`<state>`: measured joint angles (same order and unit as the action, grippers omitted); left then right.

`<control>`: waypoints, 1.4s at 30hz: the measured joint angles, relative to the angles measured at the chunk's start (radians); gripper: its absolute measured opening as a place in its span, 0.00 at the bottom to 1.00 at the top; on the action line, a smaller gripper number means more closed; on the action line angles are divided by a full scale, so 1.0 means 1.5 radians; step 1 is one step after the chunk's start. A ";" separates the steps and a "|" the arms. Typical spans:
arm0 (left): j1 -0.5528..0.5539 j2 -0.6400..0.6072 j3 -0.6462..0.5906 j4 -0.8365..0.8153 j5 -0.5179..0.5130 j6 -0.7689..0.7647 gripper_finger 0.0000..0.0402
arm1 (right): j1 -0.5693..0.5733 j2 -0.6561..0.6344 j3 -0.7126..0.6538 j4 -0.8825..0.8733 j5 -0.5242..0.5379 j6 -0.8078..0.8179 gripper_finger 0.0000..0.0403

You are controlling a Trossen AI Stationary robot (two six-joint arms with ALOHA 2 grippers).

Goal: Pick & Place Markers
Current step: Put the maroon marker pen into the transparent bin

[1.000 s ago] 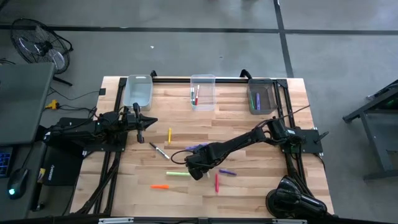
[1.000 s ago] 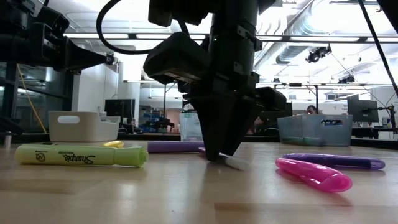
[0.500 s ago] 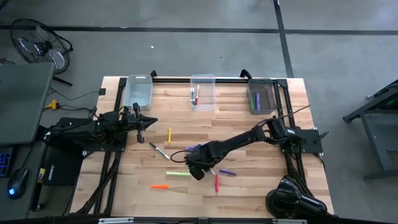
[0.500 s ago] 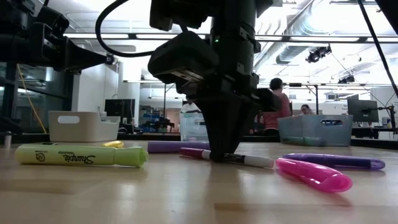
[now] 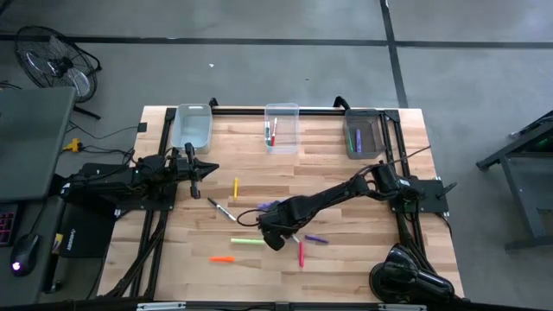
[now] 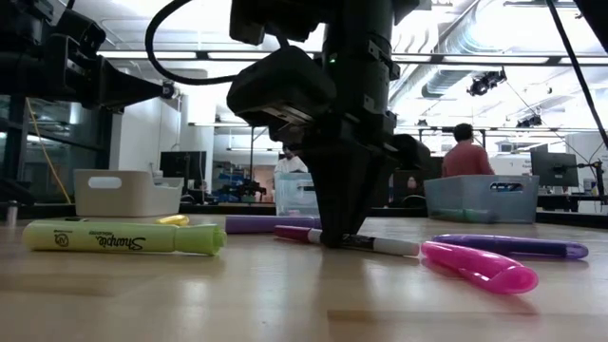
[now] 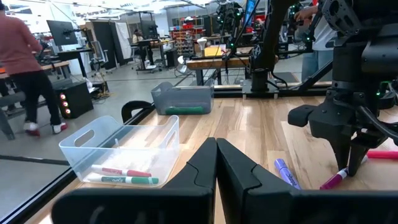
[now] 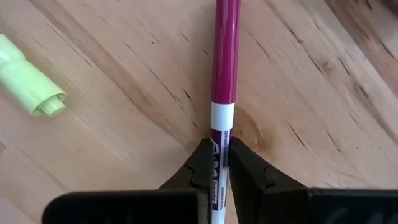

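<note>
Now, from above you see the right tool (image 5: pixel 273 235) low over the middle of the bench (image 5: pixel 346 259), among scattered markers: a light green marker (image 5: pixel 247 242) just beside it, an orange marker (image 5: pixel 221 258) nearer the front edge, a red marker (image 5: pixel 301 252) and a purple marker (image 5: pixel 315 238) on its other side. A yellow marker (image 5: pixel 236 187) and a black-and-white marker (image 5: pixel 221 209) lie nearer the left arm. Three bins (image 5: pixel 282 126) stand along the far edge. The left tool (image 5: pixel 195 180) waits at the left side of the bench, clenched on nothing.

At bench height, the right tool (image 6: pixel 334 237) stands upright with its tips on a magenta-and-white marker (image 6: pixel 380 245), which lies flat on the wood. A light green marker (image 6: pixel 123 237) lies well to one side and a pink marker (image 6: pixel 480 266) on the other. A person (image 6: pixel 467 157) stands in the room behind.

From the left wrist, you see the left tool (image 7: pixel 216 163) with its two fingers pressed together, and two bins (image 7: pixel 124 149) with markers inside.

From the right wrist, the right tool (image 8: pixel 215 163) is grasping the magenta-and-white marker (image 8: pixel 225 56) at its white barrel, a finger on each side.
</note>
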<state>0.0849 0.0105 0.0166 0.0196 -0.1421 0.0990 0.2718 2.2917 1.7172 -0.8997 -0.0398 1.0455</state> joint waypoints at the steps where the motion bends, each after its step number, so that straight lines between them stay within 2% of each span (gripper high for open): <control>1: 0.000 0.000 0.000 0.000 0.000 0.000 0.00 | -0.002 -0.005 -0.001 -0.002 0.001 0.000 0.05; 25: 0.000 0.000 0.000 0.000 0.000 0.000 0.00 | -0.007 -0.094 -0.004 0.000 0.063 -0.017 0.04; 35: 0.000 0.000 0.000 0.000 0.001 0.000 0.00 | -0.027 -0.175 -0.003 -0.001 0.139 -0.040 0.04; 42: 0.000 0.000 0.000 0.000 0.001 0.000 0.00 | -0.060 -0.227 -0.001 -0.001 0.162 -0.074 0.05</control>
<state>0.0846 0.0108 0.0166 0.0196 -0.1410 0.0990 0.1822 1.9509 1.7153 -0.9017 0.2030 0.9349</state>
